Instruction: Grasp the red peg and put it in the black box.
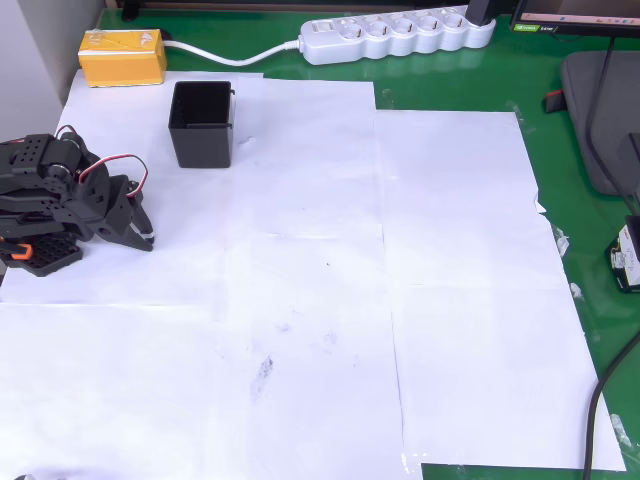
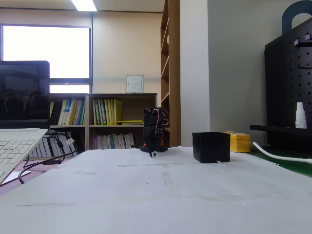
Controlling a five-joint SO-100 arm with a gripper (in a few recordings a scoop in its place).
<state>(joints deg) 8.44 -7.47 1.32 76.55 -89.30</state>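
We see an all-black arm (image 1: 60, 200), blocky printed segments. Red-white servo wires loop over it. Orange clip (image 1: 18, 250) at base.

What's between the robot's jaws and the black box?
Nothing. In the overhead view, just bare white paper lies between the gripper and the black box. The fixed view shows the same empty stretch.
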